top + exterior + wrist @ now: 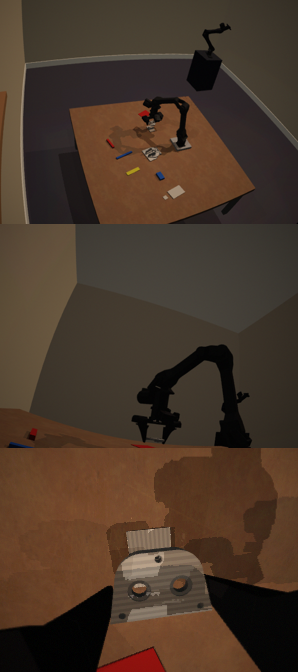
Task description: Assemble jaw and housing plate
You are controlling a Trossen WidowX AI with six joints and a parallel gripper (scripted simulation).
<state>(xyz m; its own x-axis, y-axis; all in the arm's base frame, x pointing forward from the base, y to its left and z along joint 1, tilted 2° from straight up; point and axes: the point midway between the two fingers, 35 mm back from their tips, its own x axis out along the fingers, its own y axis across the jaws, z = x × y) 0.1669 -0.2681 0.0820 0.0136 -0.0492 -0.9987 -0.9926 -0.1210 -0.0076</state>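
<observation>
The grey housing plate [151, 123] [154, 439] [159, 574], rounded along one side and with two large holes, is held level above the table. My gripper [152, 122] [154, 440] [156, 584] is shut on its two side edges. A small pale block [152, 130] [148, 540] lies below, partly hidden by the plate in the wrist view. The pale square base [151, 159] of the gear assembly lies nearer the middle of the table, with grey jaws on it. The pins, stubs and the meshing of the teeth are too small to tell.
A red sheet [144, 113] [137, 662] lies behind the gripper. A red bar [110, 143] [33, 434], a blue bar [124, 155] [19, 445] and a yellow bar [133, 171] lie left of the base. A blue block [160, 175] and a white plate [176, 191] lie toward the front.
</observation>
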